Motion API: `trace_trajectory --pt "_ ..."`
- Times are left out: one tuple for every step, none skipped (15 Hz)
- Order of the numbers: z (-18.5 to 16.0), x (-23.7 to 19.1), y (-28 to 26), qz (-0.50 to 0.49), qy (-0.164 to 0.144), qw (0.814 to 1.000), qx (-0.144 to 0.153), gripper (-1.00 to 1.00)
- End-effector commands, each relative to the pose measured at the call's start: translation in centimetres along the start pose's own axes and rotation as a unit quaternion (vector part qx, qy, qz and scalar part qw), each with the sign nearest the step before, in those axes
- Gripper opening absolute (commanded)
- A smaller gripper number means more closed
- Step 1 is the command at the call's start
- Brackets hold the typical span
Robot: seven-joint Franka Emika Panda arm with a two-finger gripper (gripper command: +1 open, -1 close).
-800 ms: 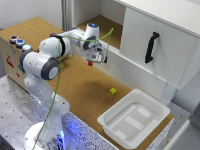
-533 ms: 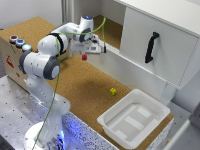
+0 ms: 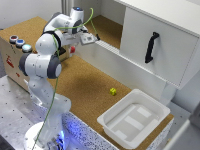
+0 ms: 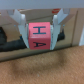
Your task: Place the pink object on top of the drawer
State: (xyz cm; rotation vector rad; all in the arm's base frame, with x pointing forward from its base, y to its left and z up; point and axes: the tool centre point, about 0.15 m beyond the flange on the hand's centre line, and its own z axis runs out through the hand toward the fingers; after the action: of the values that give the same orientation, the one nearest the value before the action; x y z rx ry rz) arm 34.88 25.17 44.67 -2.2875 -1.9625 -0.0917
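One pink object [image 4: 39, 36], lettered cube, between the hand's [image 4: 39, 27] two fingers [image 4: 22, 27].

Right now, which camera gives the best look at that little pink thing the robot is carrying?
The wrist view: the pink object fills the middle of it, a cube with letters on its faces, held between the gripper fingers. In the exterior view the pink object is only a tiny reddish speck under the arm, above the cork surface.
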Motion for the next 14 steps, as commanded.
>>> trace_trajectory --pt "1.0 7.4 -1.9 -0.008 -0.029 0.999 -0.010 -1.00" --pt "1.2 8.5 -2.1 -0.006 -0.033 0.999 -0.013 -1.00" --pt "1.4 9.6 -2.5 -0.002 -0.033 0.999 -0.015 -1.00" --pt "1.3 10.7 -2.9 -0.005 -0.031 0.999 -0.020 -1.00" --pt "1.0 11.6 -3.4 -0.008 -0.029 0.999 -0.022 -1.00" --pt "0.7 12.4 -4.1 -0.013 -0.025 0.999 -0.026 -1.00" --pt "0.4 13.1 -4.7 -0.020 -0.023 0.999 -0.027 -1.00" --pt "0.4 13.8 -5.4 -0.028 -0.022 0.999 -0.029 -1.00" --pt "0.4 14.3 -6.1 -0.033 -0.020 0.999 -0.028 -1.00" --pt "0.5 14.8 -6.7 -0.037 -0.019 0.999 -0.023 -1.00" --pt "0.7 15.0 -7.2 -0.039 -0.016 0.999 -0.012 -1.00" --pt "1.1 15.4 -7.9 -0.044 -0.013 0.999 -0.006 -1.00" --pt "1.7 15.9 -8.4 -0.045 -0.012 0.999 -0.007 -1.00" --pt "2.1 16.6 -8.9 -0.051 -0.013 0.999 -0.006 -1.00"
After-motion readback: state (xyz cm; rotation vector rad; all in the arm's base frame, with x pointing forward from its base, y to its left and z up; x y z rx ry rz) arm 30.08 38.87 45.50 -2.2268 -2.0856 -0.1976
